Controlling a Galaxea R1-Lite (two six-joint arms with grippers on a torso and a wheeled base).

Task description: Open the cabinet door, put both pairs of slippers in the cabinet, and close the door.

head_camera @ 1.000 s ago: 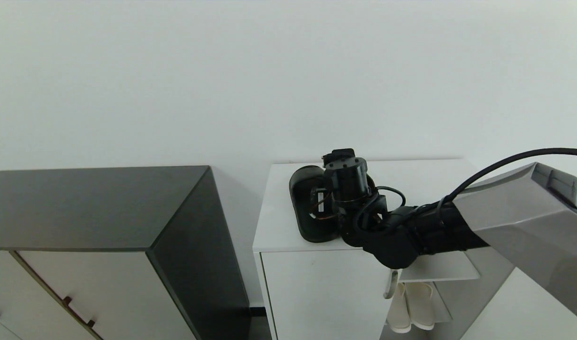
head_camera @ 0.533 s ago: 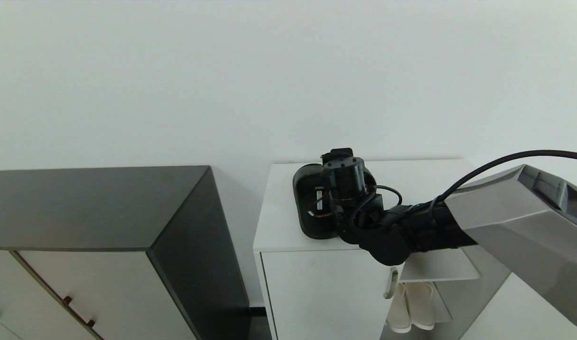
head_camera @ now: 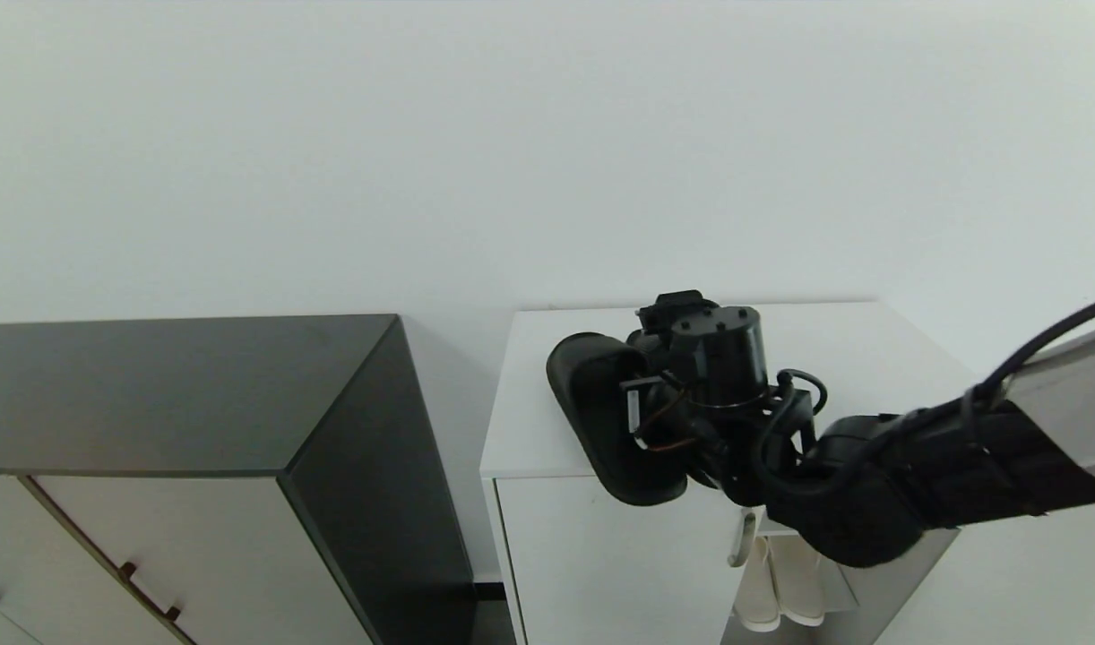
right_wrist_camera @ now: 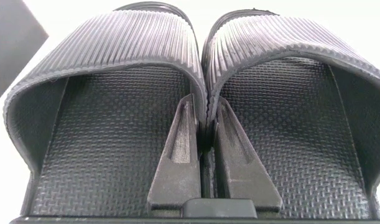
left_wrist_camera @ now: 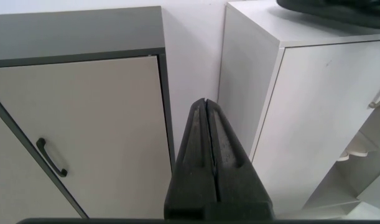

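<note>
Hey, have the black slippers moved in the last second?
Yes. The black slippers, pinched in the right gripper, have come forward and slightly right over the white cabinet top; their near end now overhangs its front edge.

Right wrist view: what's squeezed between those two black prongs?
The touching inner edges of the two black slippers, pinched together by the right gripper, seen in that view.

black slippers (head_camera: 615, 421): a pair with ribbed straps, side by side. The right gripper (right_wrist_camera: 205, 118) pinches their inner straps together. They are tilted and overhang the front edge of the cabinet top.
white slippers (head_camera: 780, 582): a pair, side by side on a lower shelf inside the cabinet.
cabinet (head_camera: 530, 403): white, with its right side open.
</note>
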